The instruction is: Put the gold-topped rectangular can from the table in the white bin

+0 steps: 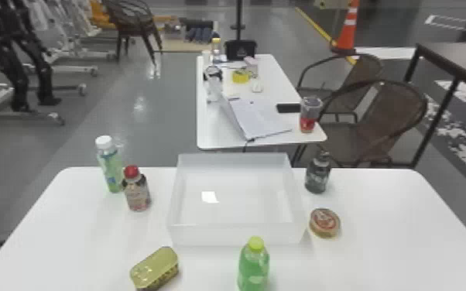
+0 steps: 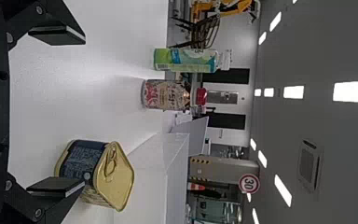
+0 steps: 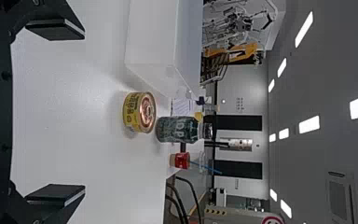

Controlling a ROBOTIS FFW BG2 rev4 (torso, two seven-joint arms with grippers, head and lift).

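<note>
Gold-topped rectangular can sitting left of the white bin, on the near side

The can is standing on the white table, showing a shiny gold lid with rounded corners and a pull ring. Dark blue labelling is covering one side, printed patterning another. Its long side is slanting from near left to far right, its far end pointing toward the bin's near left corner.

Straight walls are rising around the open-topped bin. Open tabletop is stretching left from the can to the table's slanting edge, and beyond it to the red-capped bottle; the white-capped green bottle is standing farther left. To the can's right, past a gap, the green bottle with a yellow-green cap is standing before the bin.

The left gripper is holding its fingers wide, one partly covering the can in its wrist view. The right gripper is also spreading wide, facing the round tin.
</note>
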